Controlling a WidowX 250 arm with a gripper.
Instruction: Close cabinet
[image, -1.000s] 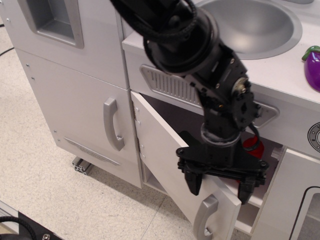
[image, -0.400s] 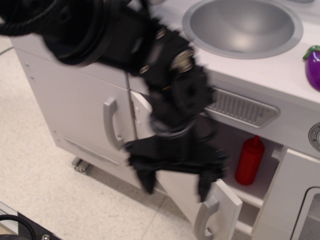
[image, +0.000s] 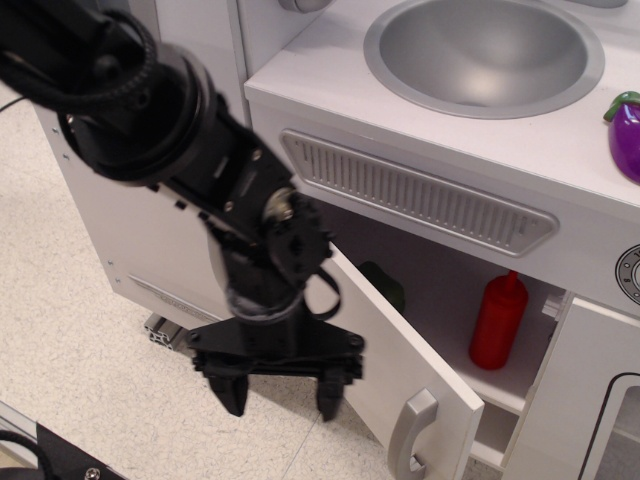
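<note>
Gripper (image: 279, 392) left of open cabinet door (image: 400, 365); bottle (image: 497, 320) inside cabinet (image: 450, 290), below sink (image: 485, 55).

A single camera looks down at an angle from above and in front of a toy kitchen, close in. The sink (image: 487, 55) fills the top of the view, the open cabinet (image: 440, 300) sits centre-right, and speckled floor (image: 70, 330) lies lower left, with the black arm crossing the left.

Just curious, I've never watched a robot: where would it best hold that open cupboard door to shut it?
Probably the door's vertical grey handle, approached from the door's outer face. It sits at the free edge, farthest from the hinges. The gripper hangs open on that outer side.
</note>
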